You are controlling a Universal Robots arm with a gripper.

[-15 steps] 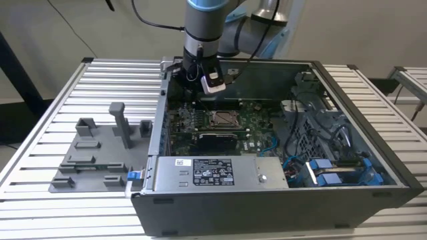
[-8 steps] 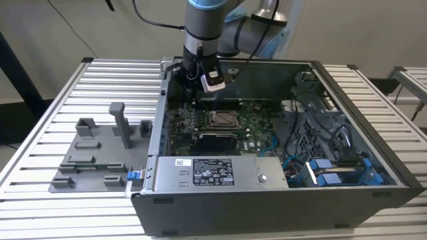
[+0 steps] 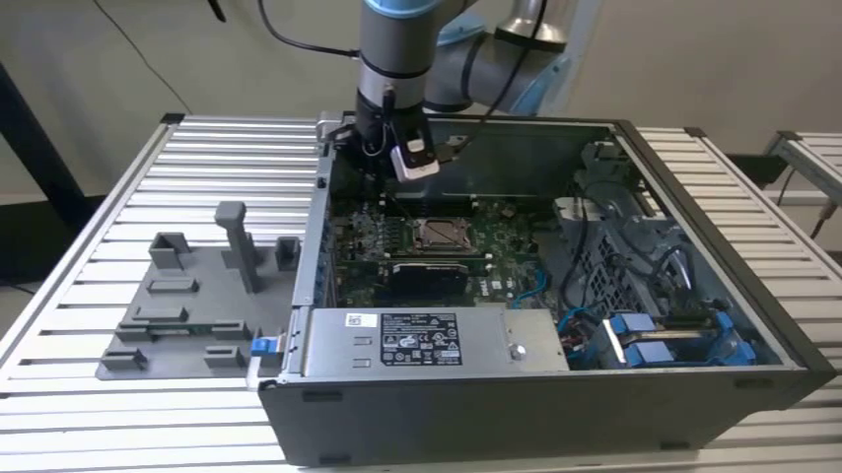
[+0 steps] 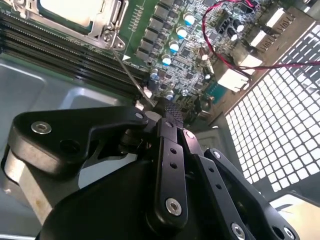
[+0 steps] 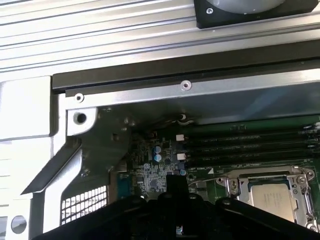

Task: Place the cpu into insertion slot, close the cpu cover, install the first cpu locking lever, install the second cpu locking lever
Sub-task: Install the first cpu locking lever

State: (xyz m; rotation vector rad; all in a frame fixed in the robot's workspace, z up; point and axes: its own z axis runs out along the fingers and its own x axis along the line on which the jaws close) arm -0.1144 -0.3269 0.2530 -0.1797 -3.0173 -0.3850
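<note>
Your gripper (image 4: pixel 168 116) hangs near the socketed cpu (image 4: pixel 70 10).
Its fingers (image 4: pixel 171 108) look pressed together, perhaps pinching the lever (image 4: pixel 131 75).

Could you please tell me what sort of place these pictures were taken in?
Probably a robotics lab or test bench for computer assembly: a robot arm reaches into an open desktop computer case, which sits on a slatted aluminium table beside a grey fixture plate.
</note>
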